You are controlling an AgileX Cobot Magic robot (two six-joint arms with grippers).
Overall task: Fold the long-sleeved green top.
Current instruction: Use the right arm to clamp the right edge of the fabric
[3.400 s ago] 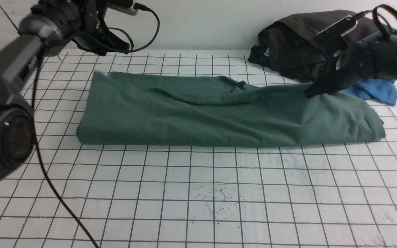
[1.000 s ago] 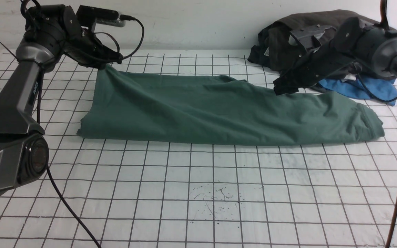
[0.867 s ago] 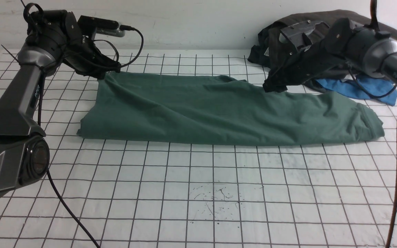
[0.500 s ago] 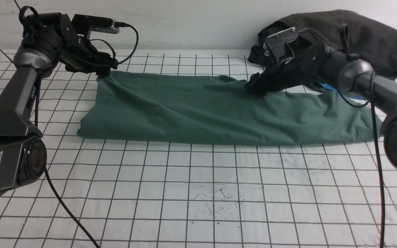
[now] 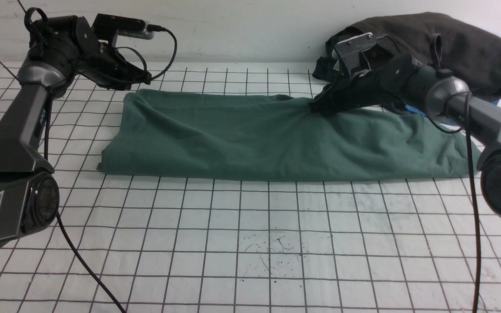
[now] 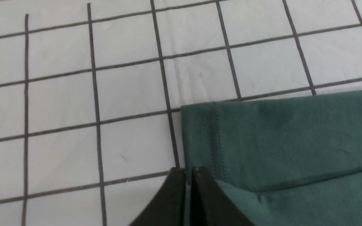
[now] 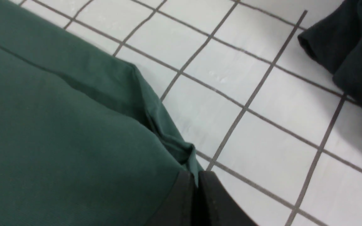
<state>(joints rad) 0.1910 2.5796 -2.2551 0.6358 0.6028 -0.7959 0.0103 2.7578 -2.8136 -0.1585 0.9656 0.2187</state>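
Note:
The green long-sleeved top (image 5: 255, 139) lies folded into a long band across the far half of the table. Its neck label and chest logo are hidden. My left gripper (image 5: 144, 81) is at the top's far left corner. In the left wrist view its fingers meet (image 6: 189, 171) at the hemmed edge of the cloth (image 6: 278, 135), with a sliver of green between them. My right gripper (image 5: 318, 108) is at the far edge, right of the middle. It is shut (image 7: 196, 175) on a small peak of the cloth (image 7: 58, 131), which rises slightly to it.
A dark charcoal garment (image 5: 463, 43) is heaped at the far right corner and also shows in the right wrist view (image 7: 350, 47). A bit of bright blue garment (image 5: 415, 111) shows under my right arm. The white gridded table (image 5: 250, 243) stretches in front of the top.
My right gripper moved left along the top's far edge and closed on it near the middle. My left gripper came down towards the far left corner, and the cloth there now lies flatter.

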